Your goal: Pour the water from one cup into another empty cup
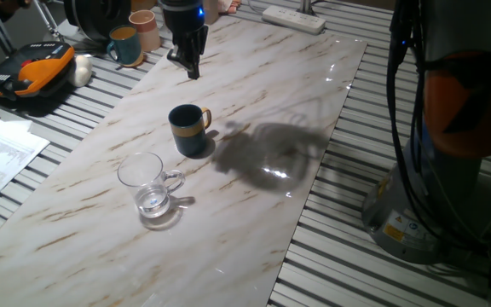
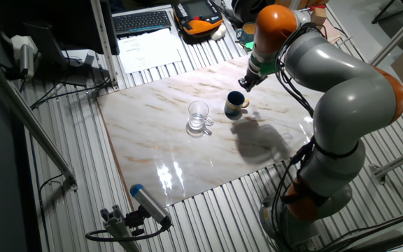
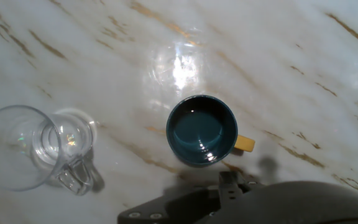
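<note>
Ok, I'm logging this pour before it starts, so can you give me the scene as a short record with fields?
source cup: clear glass mug, upright on the marble tabletop, a little water at the bottom
target cup: dark blue mug with yellow handle, upright, apart from the glass mug
gripper: gripper above the table beyond the blue mug, holding nothing; jaws closed
background: teal mug and pinkish cup off the marble
pour status: not begun
</note>
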Controlling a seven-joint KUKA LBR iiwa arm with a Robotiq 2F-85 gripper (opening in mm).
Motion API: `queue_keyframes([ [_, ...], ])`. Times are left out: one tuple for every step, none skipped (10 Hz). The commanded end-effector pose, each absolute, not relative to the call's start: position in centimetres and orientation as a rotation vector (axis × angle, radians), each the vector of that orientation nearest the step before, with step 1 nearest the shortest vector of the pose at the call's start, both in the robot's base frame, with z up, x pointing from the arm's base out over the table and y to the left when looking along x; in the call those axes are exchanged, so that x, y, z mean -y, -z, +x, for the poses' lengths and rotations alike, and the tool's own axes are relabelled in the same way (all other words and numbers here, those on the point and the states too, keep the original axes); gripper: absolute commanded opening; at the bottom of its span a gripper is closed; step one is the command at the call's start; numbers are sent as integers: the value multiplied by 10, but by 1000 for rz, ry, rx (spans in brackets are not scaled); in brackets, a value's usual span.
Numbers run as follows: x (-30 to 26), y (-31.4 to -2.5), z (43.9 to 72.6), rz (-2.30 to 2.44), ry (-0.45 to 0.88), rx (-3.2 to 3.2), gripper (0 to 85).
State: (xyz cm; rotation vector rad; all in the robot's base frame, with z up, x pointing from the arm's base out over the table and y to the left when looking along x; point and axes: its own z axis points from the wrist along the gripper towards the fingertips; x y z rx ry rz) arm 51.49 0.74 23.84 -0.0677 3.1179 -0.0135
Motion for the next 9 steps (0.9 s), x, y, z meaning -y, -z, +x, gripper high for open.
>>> queue_keyframes([
  [-10,-238,515,-61,14,-3118,0],
  [-14,-237,514,-48,21,-3113,0],
  [-18,-236,513,-39,26,-3113,0],
  [-22,-236,513,-32,26,-3113,0],
  [-23,-235,512,-32,21,-3113,0],
  [-25,-234,512,-29,19,-3110,0],
  [-27,-234,513,-27,9,-3110,0],
  [-29,-234,513,-22,-5,-3110,0],
  [-33,-234,514,-18,-5,-3110,0],
])
